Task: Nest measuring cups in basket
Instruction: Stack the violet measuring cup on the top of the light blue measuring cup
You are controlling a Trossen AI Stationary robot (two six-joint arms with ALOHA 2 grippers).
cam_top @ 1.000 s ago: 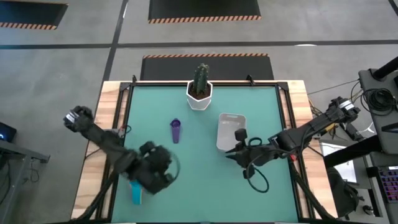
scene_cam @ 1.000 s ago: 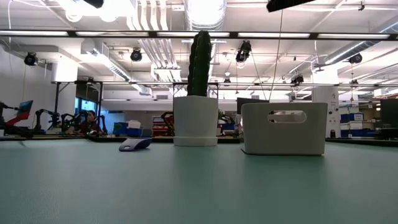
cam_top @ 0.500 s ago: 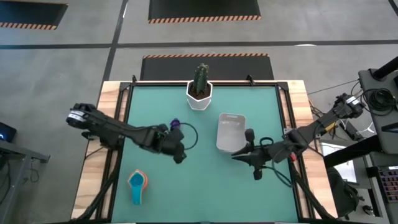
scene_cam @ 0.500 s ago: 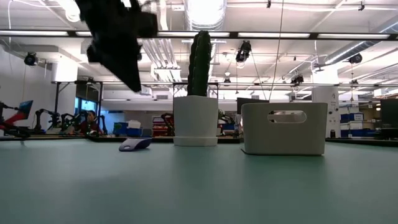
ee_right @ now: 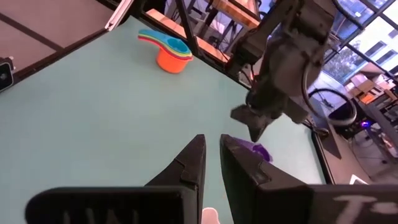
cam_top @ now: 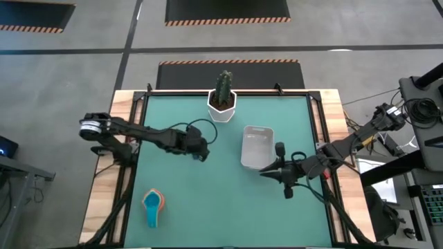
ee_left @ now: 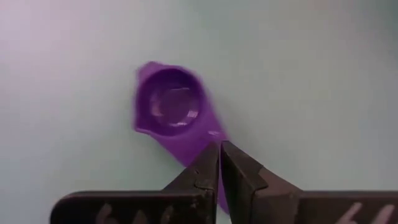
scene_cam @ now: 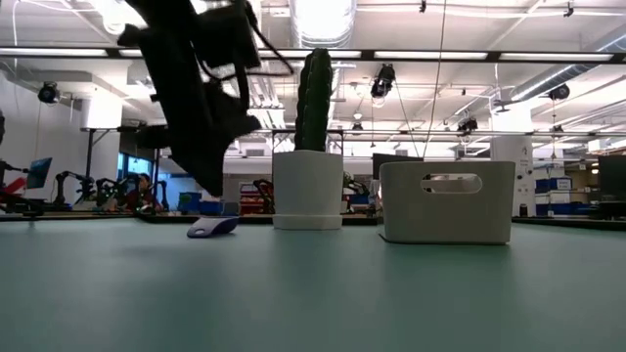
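Two dark arms are reaching over the green counter [cam_top: 228, 207]. The left claw [cam_top: 201, 153] is hanging right above the purple cup [ee_left: 174, 118], close to the middle of the counter, on the left of the basket [cam_top: 257, 146]. Its two fingers [ee_left: 208, 171] are pressed almost together, with only a thin gap, and they are holding nothing. From the left wrist view, the purple cup is lying flat on the counter with its open side up, and its handle is running under the finger tips. From the low view, the claw is sitting just above the cup [scene_cam: 213, 227] and is not touching it.

The basket is standing right of the middle, in front of the white cactus pot [cam_top: 221, 105]. From above it is looking empty.

The right claw [cam_top: 264, 173] is waiting just beside the near corner of the basket, pointing toward the left side. Its fingers [ee_right: 193, 162] are close together too, with a small gap, and nothing is between them.

A stack of cups [cam_top: 152, 205] is sitting near the front left corner of the counter, well apart from the basket. The orange cup [ee_right: 171, 60] is at the bottom, and a blue one is on top.
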